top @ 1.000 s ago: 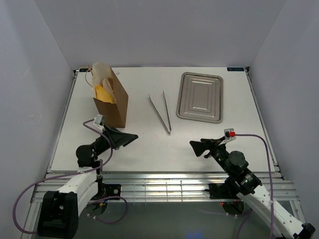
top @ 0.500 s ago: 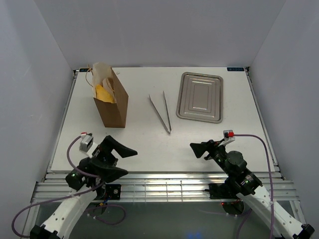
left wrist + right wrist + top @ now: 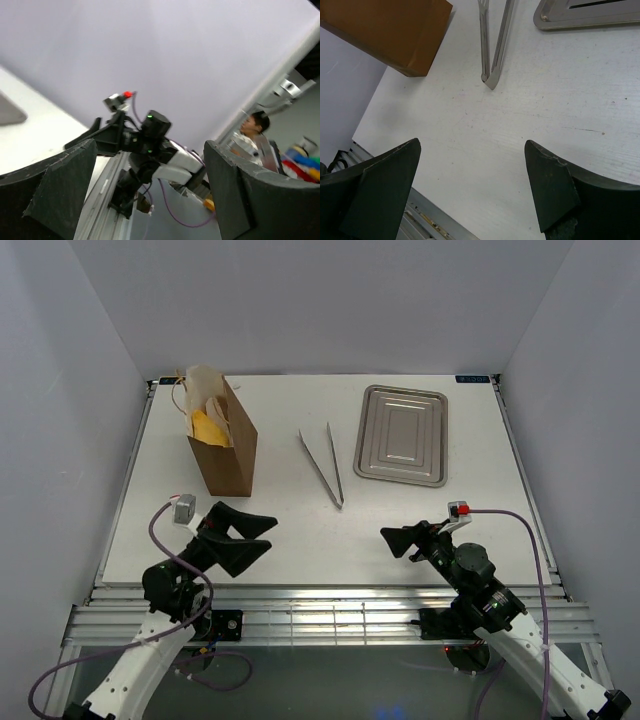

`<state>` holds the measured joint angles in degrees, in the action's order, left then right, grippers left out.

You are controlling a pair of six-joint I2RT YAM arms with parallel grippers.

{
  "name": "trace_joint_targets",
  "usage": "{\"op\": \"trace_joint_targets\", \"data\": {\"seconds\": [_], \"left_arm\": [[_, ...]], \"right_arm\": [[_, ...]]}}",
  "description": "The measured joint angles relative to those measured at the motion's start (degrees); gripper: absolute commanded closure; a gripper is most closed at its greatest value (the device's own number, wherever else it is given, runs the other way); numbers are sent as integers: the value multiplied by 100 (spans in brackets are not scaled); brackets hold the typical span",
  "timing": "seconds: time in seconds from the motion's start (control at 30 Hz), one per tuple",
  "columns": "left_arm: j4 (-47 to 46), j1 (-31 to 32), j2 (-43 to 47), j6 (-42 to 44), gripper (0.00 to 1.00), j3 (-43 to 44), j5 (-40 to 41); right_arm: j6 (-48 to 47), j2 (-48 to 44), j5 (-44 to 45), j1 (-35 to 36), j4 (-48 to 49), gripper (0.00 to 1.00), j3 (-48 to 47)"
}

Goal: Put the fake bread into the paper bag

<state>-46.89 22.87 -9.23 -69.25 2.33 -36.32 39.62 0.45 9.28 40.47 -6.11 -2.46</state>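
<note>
At the table (image 3: 300, 540) front, left hand (image 3: 271, 534) and right hand (image 3: 391, 541) gape empty; far sticker (image 3: 472, 379) unreadable.

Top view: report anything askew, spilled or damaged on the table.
Nothing is spilled or toppled. The paper bag stands upright with fake bread showing inside; only its mouth looks rumpled, pale lining sticking up unevenly. The tongs lie flat between bag and tray.
</note>
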Motion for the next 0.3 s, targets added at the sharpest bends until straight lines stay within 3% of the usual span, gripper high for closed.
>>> {"op": "trace_joint_targets", "data": {"seconds": [0.13,0.3], "left_arm": [[339,0,-907,243,2,-2,330],[492,0,-1314,496,2,-2,470]], "right_arm": [[142,0,2,0,-4,10,0],[463,0,42,0,-22,10,0]]}}
